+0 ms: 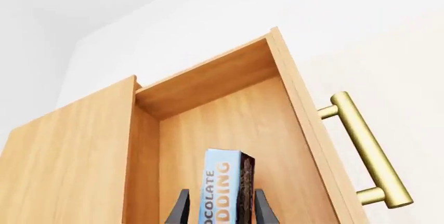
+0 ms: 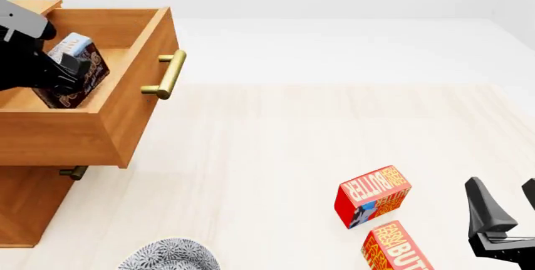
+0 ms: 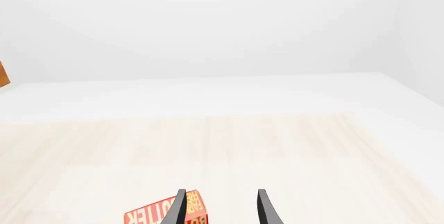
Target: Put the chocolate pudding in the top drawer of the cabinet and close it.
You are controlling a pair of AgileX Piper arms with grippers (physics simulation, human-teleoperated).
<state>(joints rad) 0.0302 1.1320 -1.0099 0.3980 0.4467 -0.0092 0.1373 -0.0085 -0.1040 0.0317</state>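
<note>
The chocolate pudding [image 2: 77, 63] is a blue-topped, dark brown box held tilted inside the open top drawer [image 2: 140, 123] of the cabinet [image 2: 25, 210] at the far left. My left gripper [image 2: 74, 72] is shut on it. In the left wrist view the chocolate pudding [image 1: 225, 182] sits between the two dark fingers of the left gripper [image 1: 220, 211], over the drawer's wooden floor [image 1: 263, 130]. The drawer's brass handle [image 2: 167, 74] points toward the table's middle. My right gripper [image 2: 507, 200] stands open at the near right edge, holding nothing.
Two red-orange butter boxes [image 2: 374, 195] [image 2: 397, 248] lie near the front, left of the right gripper; one butter box [image 3: 163, 214] shows by its fingers. A grey patterned dish [image 2: 167, 256] sits at the front edge. A lower drawer's handle [image 2: 74, 171] pokes out under the open drawer.
</note>
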